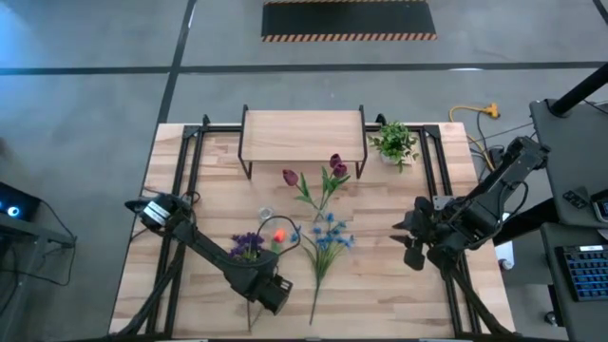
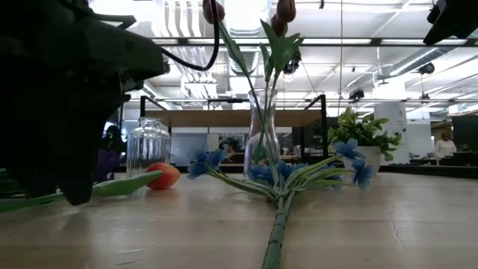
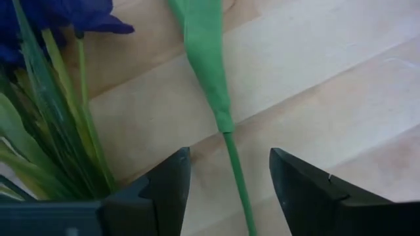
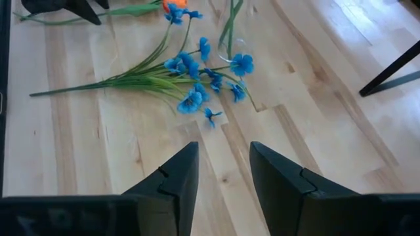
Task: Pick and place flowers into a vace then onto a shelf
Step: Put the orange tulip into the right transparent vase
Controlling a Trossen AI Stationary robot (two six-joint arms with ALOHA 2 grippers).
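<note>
I had the left gripper [image 3: 226, 187] low at the near left of the tabletop [image 1: 399, 294], its jaws standing apart astride the thin green stem [image 3: 237, 180] of the orange bud [image 1: 280, 234], with nothing clamped yet. The purple cluster [image 1: 247, 245] lay just beside that stem, its grassy leaves [image 3: 59, 131] lying outside one finger. The right gripper [image 4: 223, 177] hung over the right side, jaws parted and empty, looking across at the blue flowers [image 4: 197, 75] lying flat.

The tulips [image 1: 332, 171] already stood in the tall vase [image 2: 263, 134]; a ribbed jar [image 2: 147, 146] stood by the bud. The shelf [image 1: 302, 131] at the back was bare.

My worry was the close. The stem was narrow and sat a little off the middle of the gap, so I judged it could roll or slip aside and leave me pinching air. A finger could also catch the purple leaves, and then lifting would drag that cluster along. A grip this far down the stem would let the heavy bud droop, which I reckoned would make threading it into a narrow neck awkward, and a swinging bud could knock the top-heavy vase over.
</note>
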